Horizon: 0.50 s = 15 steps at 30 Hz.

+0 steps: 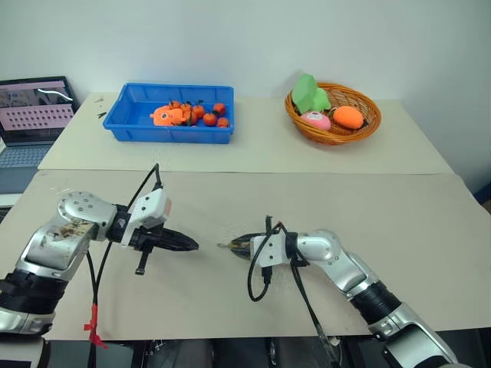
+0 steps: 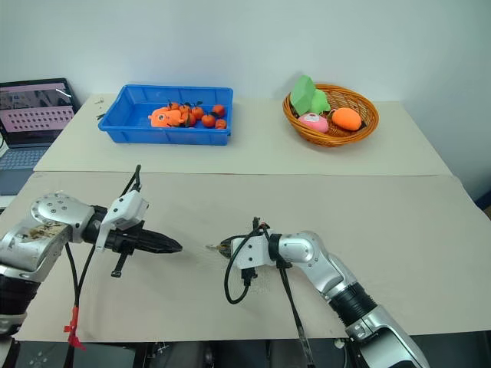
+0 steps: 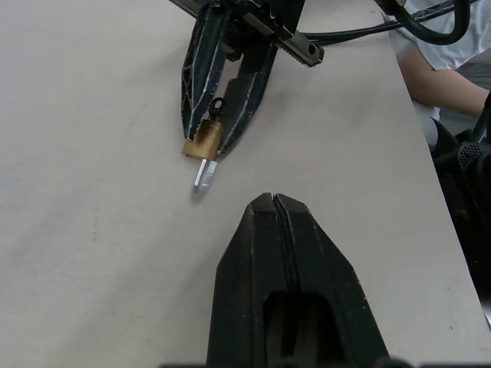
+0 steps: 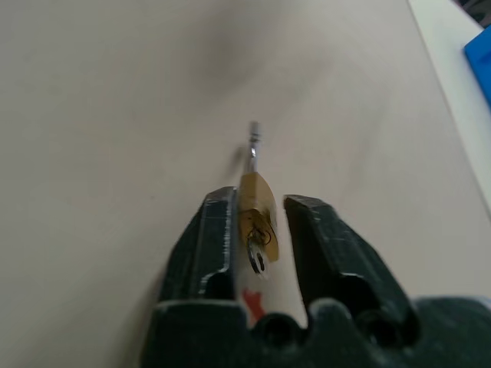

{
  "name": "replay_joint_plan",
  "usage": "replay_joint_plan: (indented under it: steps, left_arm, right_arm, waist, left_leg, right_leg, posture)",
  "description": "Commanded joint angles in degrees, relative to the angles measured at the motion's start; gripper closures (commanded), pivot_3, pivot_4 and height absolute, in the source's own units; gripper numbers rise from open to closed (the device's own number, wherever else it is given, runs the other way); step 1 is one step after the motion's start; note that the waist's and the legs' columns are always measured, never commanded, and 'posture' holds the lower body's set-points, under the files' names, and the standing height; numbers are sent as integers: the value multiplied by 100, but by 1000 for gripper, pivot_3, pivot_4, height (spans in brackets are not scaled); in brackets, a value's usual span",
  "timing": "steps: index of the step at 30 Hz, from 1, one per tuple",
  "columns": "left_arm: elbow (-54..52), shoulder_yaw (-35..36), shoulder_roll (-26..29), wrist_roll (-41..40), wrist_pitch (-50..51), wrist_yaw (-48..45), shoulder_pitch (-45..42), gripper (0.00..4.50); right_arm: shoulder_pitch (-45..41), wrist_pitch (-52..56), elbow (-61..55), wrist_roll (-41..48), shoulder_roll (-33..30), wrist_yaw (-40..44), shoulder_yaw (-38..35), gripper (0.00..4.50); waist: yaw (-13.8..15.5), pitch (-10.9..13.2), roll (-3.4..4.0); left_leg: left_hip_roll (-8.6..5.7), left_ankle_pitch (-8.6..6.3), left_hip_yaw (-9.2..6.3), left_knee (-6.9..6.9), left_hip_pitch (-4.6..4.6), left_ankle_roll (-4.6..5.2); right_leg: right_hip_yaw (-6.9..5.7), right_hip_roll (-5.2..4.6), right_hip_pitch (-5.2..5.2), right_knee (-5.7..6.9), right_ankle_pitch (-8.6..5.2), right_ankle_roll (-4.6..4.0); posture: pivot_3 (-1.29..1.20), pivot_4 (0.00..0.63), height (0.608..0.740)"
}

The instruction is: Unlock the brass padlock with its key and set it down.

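The brass padlock (image 3: 203, 142) lies low on the beige table (image 1: 230, 192) between the fingers (image 4: 215, 230) of my right gripper (image 1: 236, 246). The jaws stand a little apart, with a thin gap showing on one side of the lock. Its silver shackle (image 3: 202, 175) sticks out past the fingertips toward my left gripper. The key (image 4: 258, 261) sits in the lock's other end, deep between the fingers. A short way off, my left gripper (image 1: 192, 245) points at the lock, shut and empty.
A blue tray (image 1: 123, 123) with oranges and an orange toy stands at the back left, a wicker basket (image 1: 368, 126) of soft toys at the back right. A laptop (image 1: 31, 115) is far left. A person's arm (image 3: 430, 69) shows beyond the table edge.
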Motion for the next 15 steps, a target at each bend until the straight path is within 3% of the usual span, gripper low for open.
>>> replay_joint_plan:
  steps: [1, 3, 4, 15]
  left_arm:
    - [-53, 52, -4, -8, -86, -6, -79, 4500]
    - [-43, 44, -14, -8, -86, -6, -97, 4500]
    - [-34, 41, -21, -8, -87, -6, -104, 4500]
    - [-91, 71, -66, -37, -83, 42, -31, 4500]
  right_arm:
    - [54, 307, -389, 193, 7, 91, -156, 1714]
    - [76, 445, -488, 261, -1, 158, -158, 1223]
    - [84, 508, -535, 312, 7, 174, -180, 761]
    - [763, 2376, -1703, 1496, -523, 530, -1110, 761]
  waist:
    - [2, 0, 0]
    - [-1, 0, 0]
    - [-1, 0, 0]
    - [63, 0, 0]
  left_leg:
    - [0, 0, 0, 0, 0, 0]
    - [0, 0, 1, 0, 0, 0]
    - [0, 0, 1, 0, 0, 0]
    - [0, 0, 0, 0, -1, 0]
  right_leg:
    - [0, 0, 0, 0, 0, 0]
    - [0, 0, 0, 0, 0, 0]
    - [0, 0, 0, 0, 0, 0]
    - [-2, -1, 0, -1, 0, 1]
  posture:
    - [0, 150, 740]
    - [0, 150, 740]
    - [0, 150, 740]
    - [0, 150, 740]
